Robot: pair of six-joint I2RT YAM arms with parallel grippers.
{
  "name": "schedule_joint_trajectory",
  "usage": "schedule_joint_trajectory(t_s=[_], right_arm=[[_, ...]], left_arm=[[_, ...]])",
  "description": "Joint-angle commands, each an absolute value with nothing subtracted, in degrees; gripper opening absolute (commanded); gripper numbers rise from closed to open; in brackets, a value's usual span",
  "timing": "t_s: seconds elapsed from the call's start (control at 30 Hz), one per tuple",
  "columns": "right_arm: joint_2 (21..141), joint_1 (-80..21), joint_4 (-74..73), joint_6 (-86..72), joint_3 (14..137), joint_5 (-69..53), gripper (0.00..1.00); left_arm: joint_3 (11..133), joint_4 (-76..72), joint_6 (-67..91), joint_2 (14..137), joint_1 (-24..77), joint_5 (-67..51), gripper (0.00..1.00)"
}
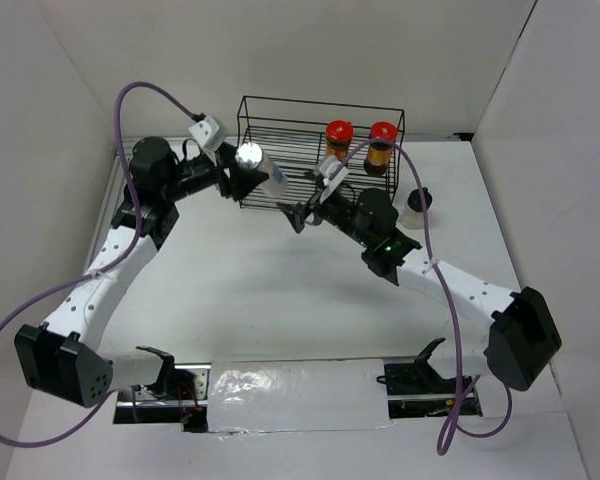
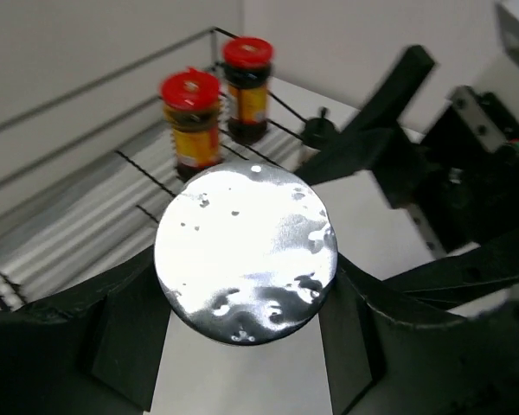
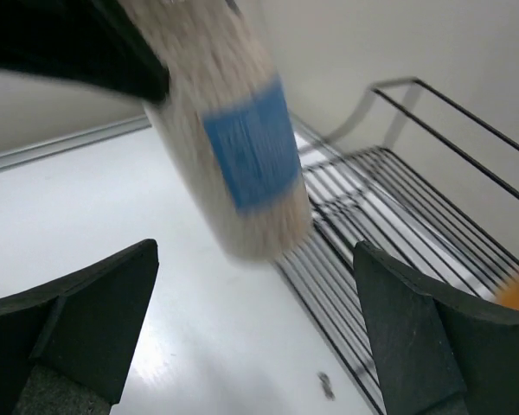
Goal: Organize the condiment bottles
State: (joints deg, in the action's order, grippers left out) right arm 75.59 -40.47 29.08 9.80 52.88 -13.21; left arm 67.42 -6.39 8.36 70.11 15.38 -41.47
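Bottle gripped by left hand at rack corner

Left hand (image 2: 245, 298): closed on the white-capped bottle (image 3: 242, 156), one finger on each side of the shiny white cap (image 2: 246, 251). The bottle sticks out ahead of the hand, blue label facing the right wrist camera. Its base is at the near left corner of the wire rack (image 1: 280, 125). The base touches neither the wires nor the worktop (image 1: 280, 290).

Right hand (image 3: 255, 294): wide, nothing between its fingers (image 3: 78, 320). It faces the left hand, with the held bottle just ahead of it and above its fingertips, not in contact.

Beyond the left hand, inside the rack toward its far right end, two amber bottles with red caps stand upright side by side, close together: the nearer bottle (image 2: 193, 121) and the farther bottle (image 2: 248, 86). Both are well apart from the held bottle.

Black-capped bottle (image 1: 417, 207): upright on the worktop, outside the rack just off its right end. It stands to the right of the right hand, past the wrist, close beside the right arm (image 1: 460, 285). Contact with the arm cannot be told.
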Motion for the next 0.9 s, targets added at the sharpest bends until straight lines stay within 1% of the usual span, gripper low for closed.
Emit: schedule_joint_trajectory(t_s=[0.0, 0.03, 0.17, 0.4, 0.47, 0.67, 0.87], right_arm=[[68.93, -37.88, 29.79, 8.26, 50.11, 2.77, 1.00], [67.95, -37.45, 30.06, 8.17, 48.62, 4.38, 1.00], [64.95, -37.88, 26.21, 10.36, 47.64, 8.61, 1.00], [61.62, -39.20, 21.98, 11.78, 47.55, 14.85, 1.00], [60.65, -39.29, 20.23, 11.95, 47.72, 16.08, 1.00], [58.71, -39.81, 18.28, 12.13, 47.02, 17.14, 1.00], [58.19, -40.78, 16.88, 12.13, 46.85, 18.36, 1.00]], left_arm=[[75.66, -13.80, 0.71, 74.94, 15.91, -28.05, 0.00], [77.33, -13.97, -1.99, 76.36, 16.08, -25.08, 0.00], [85.76, -14.06, -7.45, 84.35, 16.79, -20.93, 0.00], [95.79, -10.38, -11.77, 95.08, 17.31, -13.81, 0.00], [98.17, -8.97, -12.22, 97.37, 17.31, -13.36, 0.00], [106.60, 3.59, -9.06, 104.05, 17.23, -11.34, 0.00], [109.15, 7.46, -6.60, 106.96, 17.05, -12.66, 0.00]])
